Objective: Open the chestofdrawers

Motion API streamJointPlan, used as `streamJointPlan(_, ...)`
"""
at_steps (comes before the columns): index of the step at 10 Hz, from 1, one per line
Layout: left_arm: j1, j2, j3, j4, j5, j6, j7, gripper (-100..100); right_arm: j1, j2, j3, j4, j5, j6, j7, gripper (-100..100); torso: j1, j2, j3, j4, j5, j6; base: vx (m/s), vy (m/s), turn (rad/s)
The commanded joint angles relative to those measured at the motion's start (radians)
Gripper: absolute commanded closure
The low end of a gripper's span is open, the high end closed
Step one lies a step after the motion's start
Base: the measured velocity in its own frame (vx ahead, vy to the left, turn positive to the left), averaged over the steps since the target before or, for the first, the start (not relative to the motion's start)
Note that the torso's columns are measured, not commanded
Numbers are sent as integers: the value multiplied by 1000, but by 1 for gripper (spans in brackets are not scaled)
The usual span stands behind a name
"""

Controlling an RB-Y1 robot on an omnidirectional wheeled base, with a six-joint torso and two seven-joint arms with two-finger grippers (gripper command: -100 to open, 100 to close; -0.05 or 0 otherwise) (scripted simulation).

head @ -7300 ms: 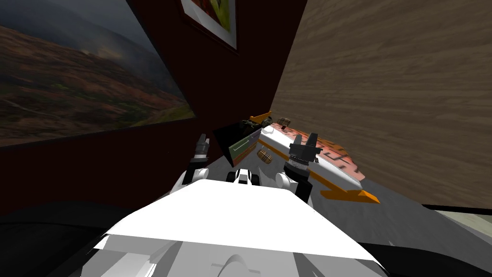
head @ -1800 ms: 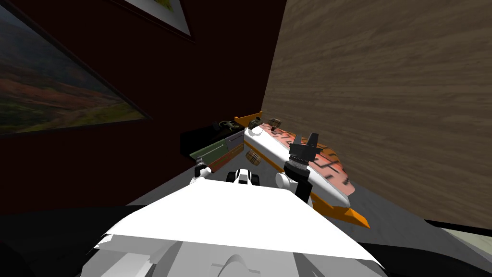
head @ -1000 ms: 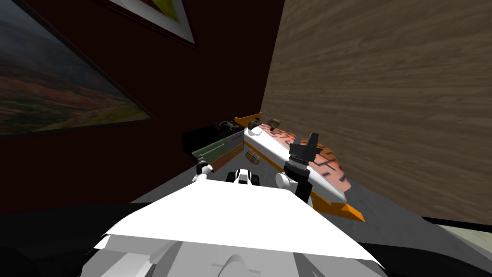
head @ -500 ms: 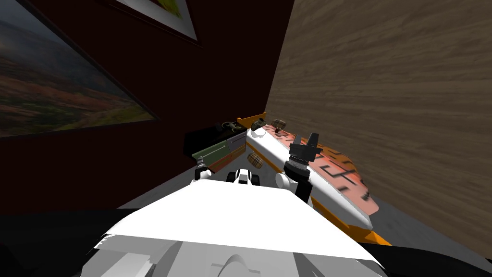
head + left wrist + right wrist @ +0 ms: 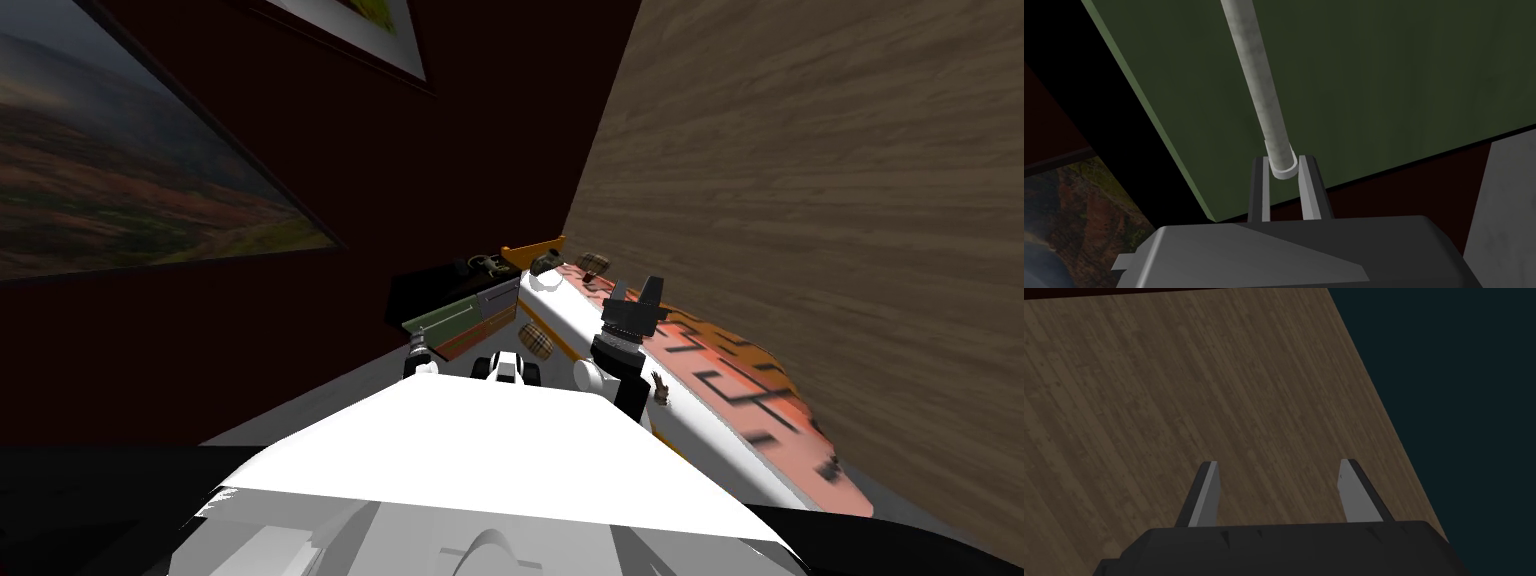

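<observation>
Handle of green drawer now clamped in left claw.

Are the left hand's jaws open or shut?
Shut. On the left gripper, the jaws press both sides of the grey bar handle on the green drawer front.

No writing, label, brand, number or sign could be read anywhere; the dark strokes on the orange bed cover formed a blurred pattern, not legible characters.
</observation>
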Motion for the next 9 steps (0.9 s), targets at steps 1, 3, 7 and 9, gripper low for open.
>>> streamJointPlan(1,78,-20,-68,-75,-10,7,44,100,0,0,0,0,0,0,0,0,0,2,1,0,1,1,107,5,192)
streamJointPlan(3,139,-32,-116,-125,-17,9,71,100,0,0,0,0,0,0,0,0,-1,3,2,0,2,1,114,0,153)
streamJointPlan(7,225,-40,-154,-208,-21,13,95,100,0,0,0,0,0,0,0,0,-7,1,1,1,1,7,80,-17,116)
streamJointPlan(9,237,-39,-165,-226,-24,27,100,100,-1,0,0,0,0,0,0,0,-8,7,4,2,1,6,-101,-80,0)
